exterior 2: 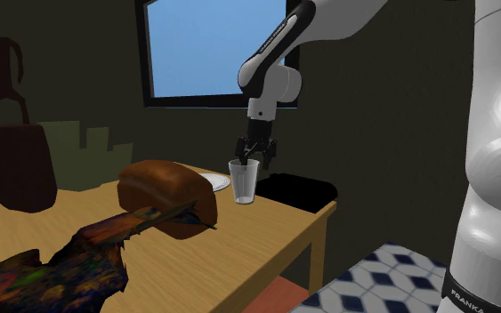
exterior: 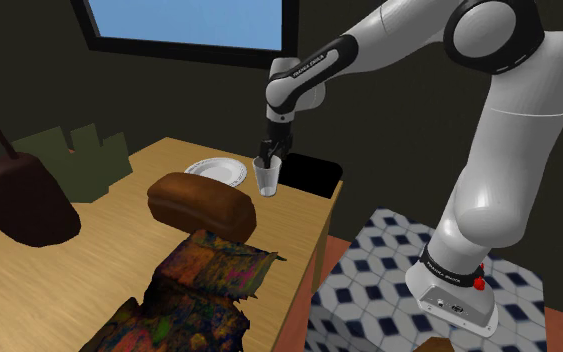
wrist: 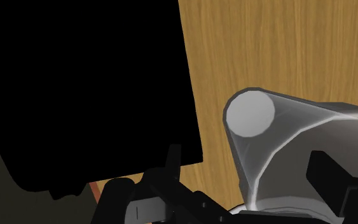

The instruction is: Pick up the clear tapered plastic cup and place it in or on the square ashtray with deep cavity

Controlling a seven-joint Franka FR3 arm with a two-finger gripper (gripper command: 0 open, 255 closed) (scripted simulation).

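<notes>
Nearest, lower centre of the shoulder view: a crumpled multicoloured object [exterior: 204, 295] on the wooden desk [exterior: 99, 235]. Behind it, mid-frame: a brown loaf [exterior: 201, 203]. Left edge: a dark brown statue [exterior: 19, 195]. Further back, centre: a white plate [exterior: 214, 170]; just right of it, the clear tapered cup [exterior: 267, 178], upright. At its rim, the black end effector [exterior: 271, 157], fingers parted; in the wrist view one finger [wrist: 173, 159] stands clear of the cup wall, gripping nothing. Right of the cup: the square black ashtray [exterior: 314, 172] at the desk's far corner. Top of frame: a window [exterior: 189, 20].
</notes>
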